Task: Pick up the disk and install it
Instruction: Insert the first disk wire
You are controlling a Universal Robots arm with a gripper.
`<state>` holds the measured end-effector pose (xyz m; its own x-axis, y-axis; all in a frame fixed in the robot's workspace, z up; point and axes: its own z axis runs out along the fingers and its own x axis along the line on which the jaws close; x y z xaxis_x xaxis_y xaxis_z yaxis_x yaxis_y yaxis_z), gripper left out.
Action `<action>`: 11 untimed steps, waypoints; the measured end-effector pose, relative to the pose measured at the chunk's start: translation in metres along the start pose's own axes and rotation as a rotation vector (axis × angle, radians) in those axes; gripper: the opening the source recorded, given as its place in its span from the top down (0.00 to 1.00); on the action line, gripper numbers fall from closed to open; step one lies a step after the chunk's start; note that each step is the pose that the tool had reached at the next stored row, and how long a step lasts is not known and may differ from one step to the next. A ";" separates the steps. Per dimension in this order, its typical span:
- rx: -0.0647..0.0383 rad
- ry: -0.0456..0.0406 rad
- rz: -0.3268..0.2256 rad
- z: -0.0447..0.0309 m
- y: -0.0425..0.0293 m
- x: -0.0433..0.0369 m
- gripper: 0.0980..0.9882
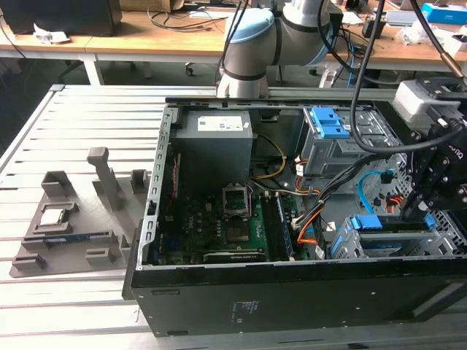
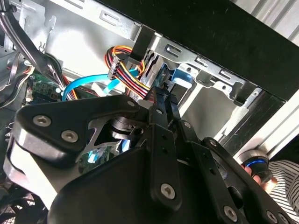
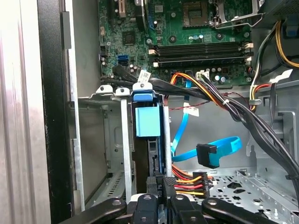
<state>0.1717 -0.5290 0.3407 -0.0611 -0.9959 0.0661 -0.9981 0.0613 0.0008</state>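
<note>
The disk [image 1: 387, 227] stands on edge in the grey drive bay [image 1: 350, 244] at the front corner of the open computer case, on the exterior view's right. Its blue carrier [image 3: 148, 119] and dark edge sit between the bay's metal rails in the first wrist view. My gripper [image 1: 418, 210] hangs just above that bay. Its black fingers [image 3: 161, 183] are shut on the disk's near end. In the second wrist view the fingertips [image 2: 164, 100] pinch together in front of the blue carrier [image 2: 175, 77].
A blue data cable [image 3: 219, 149] and orange-yellow power wires [image 3: 187, 179] lie right beside the bay. The motherboard [image 1: 219, 219], power supply [image 1: 215, 135] and an upper cage with blue latches [image 1: 328, 122] crowd the case. A grey fixture [image 1: 66, 226] lies outside. A striped sleeve [image 2: 282, 175] is near.
</note>
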 end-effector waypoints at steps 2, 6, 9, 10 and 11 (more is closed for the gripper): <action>0.000 0.0000 0.000 0.0008 -0.0006 0.0000 0.92; 0.000 0.0004 0.000 0.0040 -0.0016 0.0014 0.92; 0.000 -0.0016 -0.001 0.0087 -0.0014 0.0014 0.92; 0.000 -0.0025 -0.001 0.0097 -0.0013 0.0014 0.91; 0.000 -0.0007 -0.001 0.0092 -0.0013 0.0014 0.91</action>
<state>0.1728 -0.5311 0.3316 -0.0604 -0.9960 0.0654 -0.9982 0.0606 0.0010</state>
